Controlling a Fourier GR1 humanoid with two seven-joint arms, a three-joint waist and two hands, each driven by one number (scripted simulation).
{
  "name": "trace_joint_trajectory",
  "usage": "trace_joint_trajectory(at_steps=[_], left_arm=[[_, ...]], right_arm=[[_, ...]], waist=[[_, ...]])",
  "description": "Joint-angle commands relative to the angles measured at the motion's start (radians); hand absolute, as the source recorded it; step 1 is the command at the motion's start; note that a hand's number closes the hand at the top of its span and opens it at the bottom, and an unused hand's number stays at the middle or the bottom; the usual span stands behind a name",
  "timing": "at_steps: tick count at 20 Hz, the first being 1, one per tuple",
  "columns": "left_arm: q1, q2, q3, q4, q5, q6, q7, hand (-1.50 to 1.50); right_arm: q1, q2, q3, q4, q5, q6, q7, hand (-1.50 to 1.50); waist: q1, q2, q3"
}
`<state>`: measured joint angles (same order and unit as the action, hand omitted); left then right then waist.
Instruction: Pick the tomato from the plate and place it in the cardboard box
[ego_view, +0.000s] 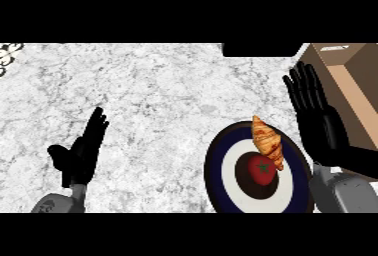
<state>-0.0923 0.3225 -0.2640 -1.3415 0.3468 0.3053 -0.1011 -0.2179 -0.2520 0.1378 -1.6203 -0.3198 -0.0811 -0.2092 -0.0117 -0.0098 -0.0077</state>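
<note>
Croissant (266, 141) partly hides tomato (261, 168); cardboard box (353, 80) cut off.

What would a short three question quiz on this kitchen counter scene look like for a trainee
1. True or false: the tomato lies on the plate.
2. What lies against the tomato? A) croissant B) spoon C) cup
3. Which hand is nearer the cardboard box?

Key:
1. True.
2. A, the croissant.
3. The right hand, open between plate and box; the left hand rests open at the view's left.
</note>
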Motion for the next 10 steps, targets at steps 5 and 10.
trace_joint_trajectory(at_steps=[5,10], left_arm=[[-0.023,0.105,0.081,-0.097,0.052,-0.060,0.076,0.00],[0.041,0.166,0.140,-0.198,0.149,-0.135,0.176,0.00]], right_arm=[[-0.090,-0.225,0.064,0.050,-0.148,0.431,0.173,-1.50],[-0.043,-0.225,-0.125,0.143,-0.083,0.412,-0.194,-1.50]], waist=[[0.053,0.012,0.009],[0.025,0.009,0.010]])
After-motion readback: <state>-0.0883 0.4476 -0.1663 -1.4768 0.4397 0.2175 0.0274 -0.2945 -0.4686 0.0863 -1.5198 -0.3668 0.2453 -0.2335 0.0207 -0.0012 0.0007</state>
